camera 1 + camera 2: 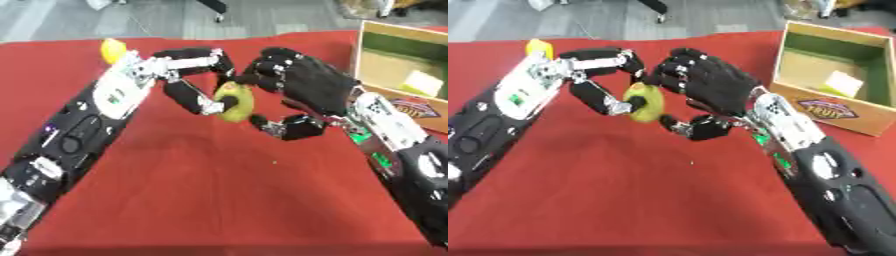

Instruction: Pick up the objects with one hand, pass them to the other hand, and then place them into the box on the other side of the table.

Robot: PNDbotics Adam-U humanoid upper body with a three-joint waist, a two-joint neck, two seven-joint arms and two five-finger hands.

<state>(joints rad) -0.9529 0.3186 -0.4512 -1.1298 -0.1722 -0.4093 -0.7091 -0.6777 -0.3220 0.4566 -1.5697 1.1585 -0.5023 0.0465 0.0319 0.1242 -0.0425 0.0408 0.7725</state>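
At mid-counter, above the red counter (219, 200), the left hand (188, 75) pinches the yellow-green fruit (234, 101) in curled fingers while the right hand (302, 82) cups it, fingers part-curled, for transfer toward the cardboard box (833, 112) at 2 o'clock.

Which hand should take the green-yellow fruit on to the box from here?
Right. The box sits at the table's right edge, beside the right hand, whose fingers are closing round the fruit. The left hand pinches it and would have to cross over.
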